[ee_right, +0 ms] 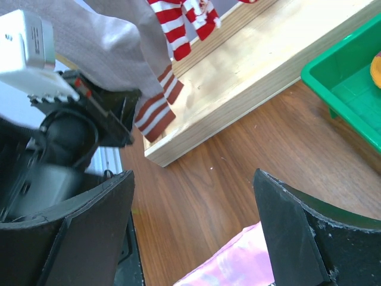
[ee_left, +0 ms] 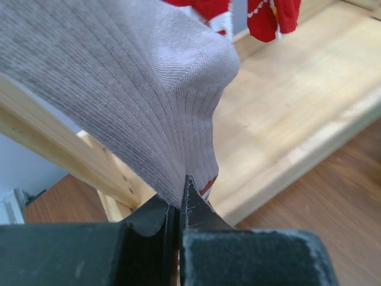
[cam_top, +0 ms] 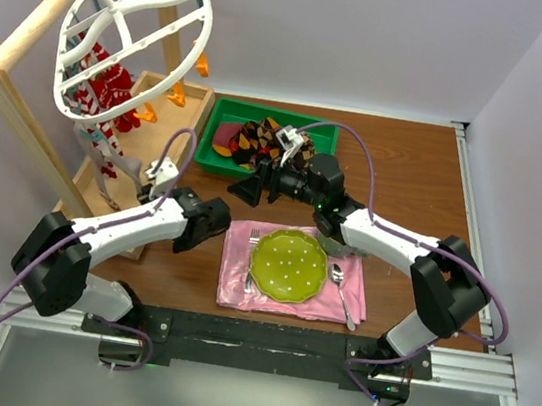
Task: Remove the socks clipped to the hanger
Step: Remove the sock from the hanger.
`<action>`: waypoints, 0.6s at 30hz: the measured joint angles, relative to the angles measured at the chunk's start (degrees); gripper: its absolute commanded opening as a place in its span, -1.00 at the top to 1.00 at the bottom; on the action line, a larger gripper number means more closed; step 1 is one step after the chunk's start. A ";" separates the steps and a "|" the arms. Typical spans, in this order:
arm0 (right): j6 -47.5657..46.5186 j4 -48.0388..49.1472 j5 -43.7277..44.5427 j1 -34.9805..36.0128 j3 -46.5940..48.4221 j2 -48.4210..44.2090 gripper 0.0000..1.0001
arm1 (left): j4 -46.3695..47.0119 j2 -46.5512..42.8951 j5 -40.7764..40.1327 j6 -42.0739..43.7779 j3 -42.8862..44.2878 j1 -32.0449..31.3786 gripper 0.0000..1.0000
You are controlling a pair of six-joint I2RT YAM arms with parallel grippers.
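The white oval hanger (cam_top: pixel 133 32) hangs tilted from the pole at the far left, with orange clips along its rim. Red-and-white socks (cam_top: pixel 105 89) dangle under it. My left gripper (ee_left: pixel 180 193) is shut on the lower edge of a grey ribbed sock (ee_left: pixel 119 77), which stretches up and to the left from the jaws. A striped sock (ee_right: pixel 178 30) hangs beside the grey one. My right gripper (ee_right: pixel 193 176) stands open over bare wood, holding nothing, just in front of the green bin (cam_top: pixel 225 116). The bin holds argyle (cam_top: pixel 260 139) and maroon socks.
The wooden rack with its pole (cam_top: pixel 22 107) and flat base tray (cam_top: pixel 188 111) fills the left side. A pink napkin (cam_top: pixel 239 289) in front carries a green plate (cam_top: pixel 289 264), a fork and a spoon (cam_top: pixel 339 278). Walls close in on both sides.
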 measured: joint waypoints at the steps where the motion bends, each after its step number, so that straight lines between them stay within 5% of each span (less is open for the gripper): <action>1: -0.11 -0.11 0.11 0.00 0.00 -0.04 -0.69 | 0.02 0.28 -0.02 0.39 0.24 -0.83 1.00; 18: -2.36 -2.32 1.03 0.00 0.00 -2.64 -0.69 | 1.51 1.95 -0.55 17.16 11.56 -9.66 1.00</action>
